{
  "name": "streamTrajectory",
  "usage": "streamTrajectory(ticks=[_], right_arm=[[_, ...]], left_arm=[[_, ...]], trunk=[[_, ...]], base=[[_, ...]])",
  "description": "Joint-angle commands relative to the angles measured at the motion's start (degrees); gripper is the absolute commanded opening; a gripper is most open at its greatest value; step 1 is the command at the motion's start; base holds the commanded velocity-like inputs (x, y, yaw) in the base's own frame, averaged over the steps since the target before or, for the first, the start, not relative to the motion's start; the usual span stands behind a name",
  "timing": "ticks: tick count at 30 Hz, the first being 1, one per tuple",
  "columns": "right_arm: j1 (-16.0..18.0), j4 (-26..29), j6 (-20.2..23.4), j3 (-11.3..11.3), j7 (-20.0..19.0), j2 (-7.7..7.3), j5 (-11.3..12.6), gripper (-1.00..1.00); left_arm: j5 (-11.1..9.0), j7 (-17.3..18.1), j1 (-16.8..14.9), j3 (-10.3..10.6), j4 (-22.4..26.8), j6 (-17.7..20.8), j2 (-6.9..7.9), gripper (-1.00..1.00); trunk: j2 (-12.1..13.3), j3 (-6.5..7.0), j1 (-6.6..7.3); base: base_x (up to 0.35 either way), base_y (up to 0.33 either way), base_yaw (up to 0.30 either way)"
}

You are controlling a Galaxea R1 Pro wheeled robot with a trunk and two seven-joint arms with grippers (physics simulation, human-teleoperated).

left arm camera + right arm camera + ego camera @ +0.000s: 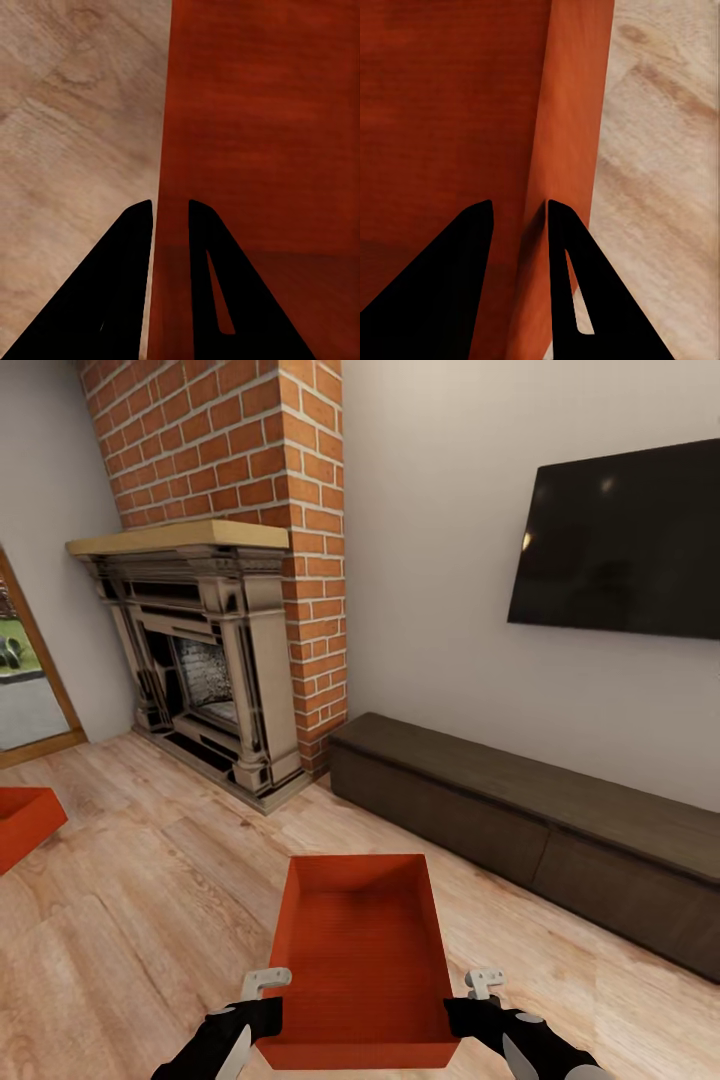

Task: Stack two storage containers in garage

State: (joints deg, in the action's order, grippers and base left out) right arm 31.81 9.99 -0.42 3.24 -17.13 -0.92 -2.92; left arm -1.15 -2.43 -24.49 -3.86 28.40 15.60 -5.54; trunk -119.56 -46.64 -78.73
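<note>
In the living room, we grip an orange-red storage container [358, 960] by its two long side walls above the light wood-plank floor [150, 880]. Our left gripper [170, 214] is clamped over the left wall, one finger inside the bin and one outside; our right gripper [520, 214] pinches the right wall the same way. The second container [25, 822] sits on the planks well to our left, cut by the frame edge. Ahead stand the brick fireplace [215, 660], a long dark cabinet [540, 830] and a wall TV [620, 540].
</note>
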Motion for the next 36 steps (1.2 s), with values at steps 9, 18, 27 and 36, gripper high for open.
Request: streamTrajectory(ticks=[9,18,27,36], right_arm=[[0.01,-0.2,0.05,-0.51,-0.19,-0.05,-1.12,-1.0],[0.01,-0.17,0.07,-0.51,-0.19,-0.05,-1.12,-1.0],[0.01,-0.16,0.07,-0.51,-0.19,-0.05,-1.12,-1.0],[0.01,-0.23,0.06,-0.51,-0.19,-0.05,-1.12,-1.0]], left_arm=[[1.42,-0.74,-0.04,-0.53,0.34,0.4,0.09,-1.0],[1.42,-0.74,-0.04,-0.59,0.28,0.4,0.0,-1.0],[1.42,-0.75,-0.04,-0.62,0.28,0.4,0.0,-1.0],[1.42,-0.77,-0.04,-0.62,0.33,0.4,0.14,-1.0]], trunk=[[3.6,2.24,1.99],[7.21,3.89,3.97],[10.82,5.51,5.94],[14.43,7.12,7.92]], base=[[0.0,0.0,0.0],[0.0,0.0,0.0],[0.0,0.0,0.0],[0.0,0.0,0.0]])
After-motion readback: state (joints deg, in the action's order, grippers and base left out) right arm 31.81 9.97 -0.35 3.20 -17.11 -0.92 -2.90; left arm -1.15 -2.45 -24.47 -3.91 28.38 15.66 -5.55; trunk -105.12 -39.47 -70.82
